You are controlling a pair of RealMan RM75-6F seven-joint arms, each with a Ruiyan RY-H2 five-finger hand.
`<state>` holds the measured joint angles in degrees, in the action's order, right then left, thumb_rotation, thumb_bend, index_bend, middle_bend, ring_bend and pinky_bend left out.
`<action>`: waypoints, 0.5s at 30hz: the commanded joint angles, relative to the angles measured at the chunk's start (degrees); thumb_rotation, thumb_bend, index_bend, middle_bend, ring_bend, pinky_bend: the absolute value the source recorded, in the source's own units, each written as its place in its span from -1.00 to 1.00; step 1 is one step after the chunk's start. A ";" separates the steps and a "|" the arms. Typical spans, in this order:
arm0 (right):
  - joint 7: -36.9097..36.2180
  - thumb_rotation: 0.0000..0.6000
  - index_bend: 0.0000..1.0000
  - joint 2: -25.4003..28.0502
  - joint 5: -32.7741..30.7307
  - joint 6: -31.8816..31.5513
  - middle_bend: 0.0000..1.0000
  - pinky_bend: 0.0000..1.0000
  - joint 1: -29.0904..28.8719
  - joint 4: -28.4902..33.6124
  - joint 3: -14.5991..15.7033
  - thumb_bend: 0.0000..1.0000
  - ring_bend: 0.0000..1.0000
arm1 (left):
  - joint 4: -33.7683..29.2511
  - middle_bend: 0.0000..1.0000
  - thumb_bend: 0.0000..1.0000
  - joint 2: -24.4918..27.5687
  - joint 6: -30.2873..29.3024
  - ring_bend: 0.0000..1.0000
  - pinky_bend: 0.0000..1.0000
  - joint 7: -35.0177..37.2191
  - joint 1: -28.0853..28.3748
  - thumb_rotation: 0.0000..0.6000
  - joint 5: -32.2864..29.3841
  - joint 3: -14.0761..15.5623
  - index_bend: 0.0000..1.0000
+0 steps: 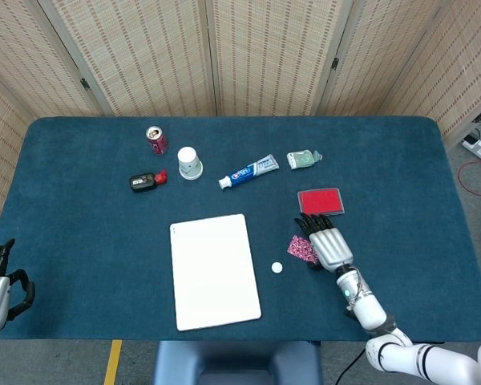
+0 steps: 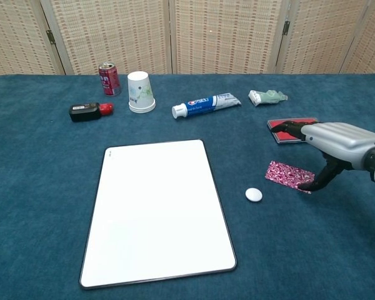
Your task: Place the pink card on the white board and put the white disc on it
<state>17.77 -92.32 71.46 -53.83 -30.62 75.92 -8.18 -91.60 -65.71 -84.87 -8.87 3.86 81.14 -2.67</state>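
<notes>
Blue felt table [image 1: 80, 224]: right hand [image 2: 337, 139] open above flat pink patterned card [image 2: 289, 175], apart from white board [image 2: 157, 211]; thin card may slide instead of lifting.

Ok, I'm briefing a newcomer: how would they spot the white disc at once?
Start at the big white board on the blue table. Just off its right edge lies the white disc, left of the pink card. It is the only small, round, plain white thing there.
</notes>
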 commanded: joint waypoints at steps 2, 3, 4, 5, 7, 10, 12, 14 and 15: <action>-0.24 1.00 -1.00 -0.76 -0.07 0.16 -0.92 -0.90 -0.49 -0.85 0.30 -0.55 -0.92 | 0.12 -0.91 -0.69 -0.01 0.01 -0.89 -1.00 0.18 -0.08 1.00 -0.05 0.00 -0.81; -0.36 1.00 -1.00 -0.99 -0.13 0.17 -0.92 -0.90 -0.59 -1.10 0.35 -0.55 -0.92 | 0.20 -0.91 -0.69 -0.03 0.03 -0.89 -1.00 0.26 -0.10 1.00 -0.08 0.00 -0.81; -0.46 1.00 -1.00 -1.14 -0.18 0.20 -0.92 -0.90 -0.68 -1.30 0.38 -0.54 -0.93 | 0.27 -0.91 -0.69 -0.04 0.06 -0.89 -1.00 0.32 -0.12 1.00 -0.11 0.00 -0.81; -0.55 1.00 -1.00 -1.29 -0.23 0.24 -0.92 -0.90 -0.76 -1.51 0.41 -0.54 -0.93 | 0.32 -0.91 -0.69 -0.05 0.07 -0.89 -1.00 0.39 -0.13 1.00 -0.13 -0.01 -0.81; -0.57 1.00 -1.00 -1.59 -0.39 0.43 -0.92 -0.91 -0.99 -2.02 0.53 -0.55 -0.93 | 0.44 -0.91 -0.69 -0.05 0.08 -0.89 -1.00 0.54 -0.19 1.00 -0.16 0.00 -0.81; -0.46 1.00 -1.00 -1.90 -0.65 0.65 -0.92 -0.90 -1.29 -2.63 0.66 -0.55 -0.93 | 0.56 -0.91 -0.69 -0.07 0.10 -0.89 -1.00 0.88 -0.30 1.00 -0.23 0.03 -0.81; -0.42 1.00 -1.00 -2.05 -0.99 0.71 -0.92 -0.90 -1.38 -3.03 0.67 -0.54 -0.93 | 0.72 -0.91 -0.69 -0.11 0.13 -0.89 -1.00 1.02 -0.38 1.00 -0.28 0.06 -0.81; -0.30 1.00 -1.00 -2.15 -1.33 0.91 -0.92 -0.90 -1.50 -3.42 0.72 -0.55 -0.93 | 0.89 -0.91 -0.69 -0.20 0.21 -0.89 -1.00 1.04 -0.41 1.00 -0.38 0.07 -0.81; -0.27 1.00 -1.00 -2.23 -1.52 1.01 -0.92 -0.90 -1.57 -3.66 0.75 -0.55 -0.93 | 0.97 -0.91 -0.69 -0.24 0.31 -0.89 -1.00 1.11 -0.41 1.00 -0.44 0.09 -0.81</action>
<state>17.46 -94.48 70.05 -52.90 -32.13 72.39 -7.46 -90.65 -65.92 -84.59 -7.78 3.45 80.73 -2.59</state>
